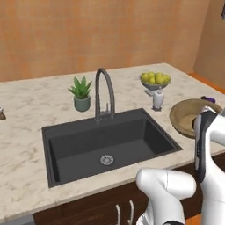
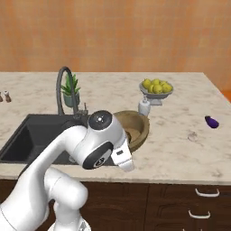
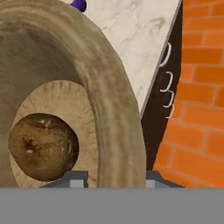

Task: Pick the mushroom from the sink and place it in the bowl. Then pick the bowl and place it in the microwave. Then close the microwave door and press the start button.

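Straddling the rim of the round tan wooden bowl [image 3: 109, 109], the fingers [image 3: 113, 178] are gripping it. The hand view is showing the small brown rounded mushroom [image 3: 43, 146] lying inside; its long axis cannot be told. The bowl is being held upright above the marble bench [image 1: 30, 110], right of the dark grey sink [image 1: 105, 147].

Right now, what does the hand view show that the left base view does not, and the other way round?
Hand view: the mushroom lying in the bottom of the bowl, and the jaws straddling the bowl's rim, one tip inside and one outside.

Left base view: the sink with its drain, the faucet, a potted plant and a footed bowl of yellow-green fruit.

Both: the tan bowl held above the marble counter and a small purple thing beyond it.
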